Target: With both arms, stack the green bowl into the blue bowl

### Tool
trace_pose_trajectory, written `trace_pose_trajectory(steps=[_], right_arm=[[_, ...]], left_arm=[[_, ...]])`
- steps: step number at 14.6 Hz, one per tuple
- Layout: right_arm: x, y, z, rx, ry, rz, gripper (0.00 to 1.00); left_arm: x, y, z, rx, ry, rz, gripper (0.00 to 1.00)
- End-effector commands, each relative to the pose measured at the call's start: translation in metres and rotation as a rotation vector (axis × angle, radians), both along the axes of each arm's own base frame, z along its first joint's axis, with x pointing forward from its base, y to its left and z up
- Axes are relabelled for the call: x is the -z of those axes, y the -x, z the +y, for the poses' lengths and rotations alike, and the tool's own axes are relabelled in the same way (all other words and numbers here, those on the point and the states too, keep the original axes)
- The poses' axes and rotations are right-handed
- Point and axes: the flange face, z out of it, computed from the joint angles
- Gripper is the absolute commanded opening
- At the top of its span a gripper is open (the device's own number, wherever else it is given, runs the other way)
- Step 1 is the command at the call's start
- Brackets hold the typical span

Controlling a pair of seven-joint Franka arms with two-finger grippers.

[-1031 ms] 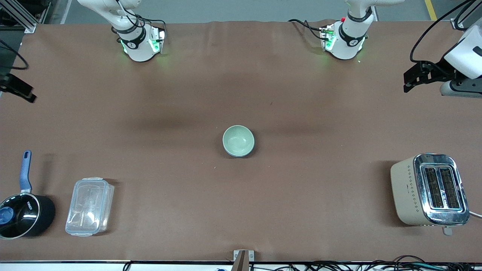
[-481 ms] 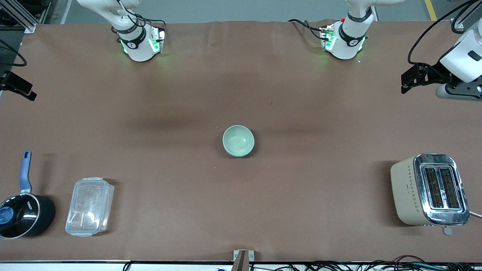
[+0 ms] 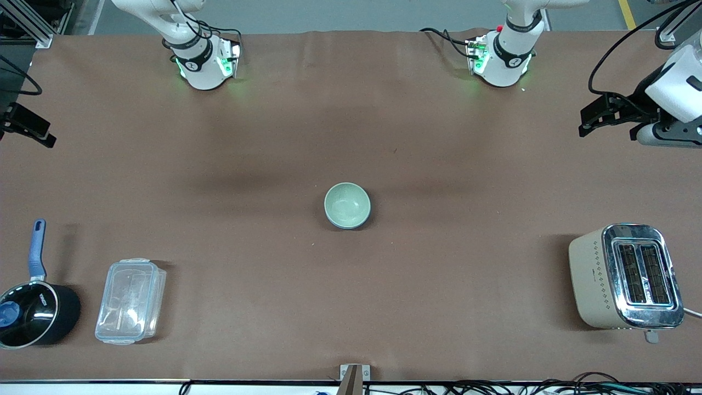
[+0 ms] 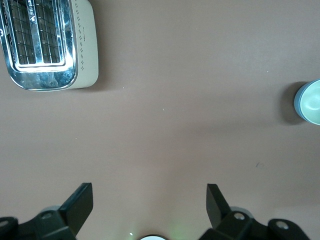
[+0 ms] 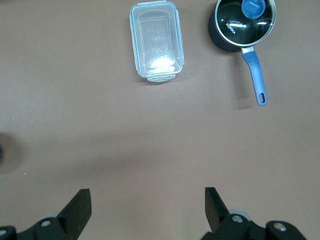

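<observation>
The pale green bowl (image 3: 346, 204) stands upright at the table's middle. It also shows in the left wrist view (image 4: 312, 102). A thin blue wall (image 4: 296, 101) shows round its outside there, like the blue bowl under it; the rest of the blue bowl is hidden. My left gripper (image 3: 583, 124) hangs open and empty over the left arm's end of the table, far from the bowl; its jaws stand wide apart in the left wrist view (image 4: 150, 192). My right gripper (image 3: 33, 131) hangs open and empty over the right arm's end (image 5: 147, 197).
A cream and chrome toaster (image 3: 625, 277) stands at the left arm's end, near the front camera. A clear plastic lidded box (image 3: 130, 300) and a black saucepan (image 3: 34, 314) with a blue handle stand at the right arm's end, also near the camera.
My left gripper has drifted a little toward the table's middle. The right gripper has barely shifted. The bowl has not moved.
</observation>
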Motion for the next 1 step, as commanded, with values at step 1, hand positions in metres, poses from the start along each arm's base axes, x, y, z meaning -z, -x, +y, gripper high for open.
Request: trace_pose_trajectory(steps=[1], right_arm=[[-0.0006, 0.0004, 0.0006, -0.019, -0.018, -0.005, 1.0]], left_arm=[[-0.0074, 0.0031, -0.0002, -0.007, 0.0, -0.012, 1.0]])
